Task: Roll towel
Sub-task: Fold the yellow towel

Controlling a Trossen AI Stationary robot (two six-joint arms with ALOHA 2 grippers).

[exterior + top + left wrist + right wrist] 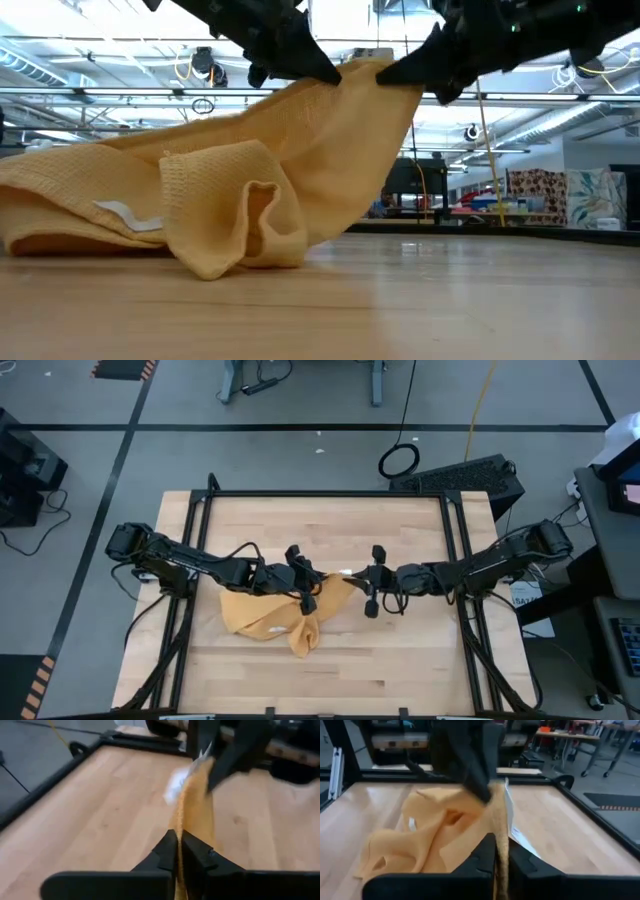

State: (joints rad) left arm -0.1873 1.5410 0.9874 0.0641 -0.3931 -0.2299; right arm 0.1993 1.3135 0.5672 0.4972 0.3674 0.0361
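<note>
The mustard-yellow towel [270, 615] lies bunched on the wooden table [420, 650], with one edge lifted between my two grippers. My left gripper [320, 582] and my right gripper [352, 582] face each other at the table's middle, both shut on that raised edge [360, 72]. The rest of the towel slopes down to a crumpled heap [220, 220] on the table, where a small white tag [125, 215] shows. Another white label [517, 835] hangs by the held edge. My left gripper pinches the towel's raised edge [181, 837] between its two fingers, coming level from the table's left. The edge runs on from the fingers to my other gripper [215, 765], clear of the table. My right gripper pinches the same edge [500, 837] between its two fingers, coming level from the table's right. The cloth hangs below the fingers, and its lower part [400, 850] lies heaped on the table.
Black frame rails [330, 493] border the table's far edge and sides. Bare wood lies to the right [420, 630] and along the far side [330, 525].
</note>
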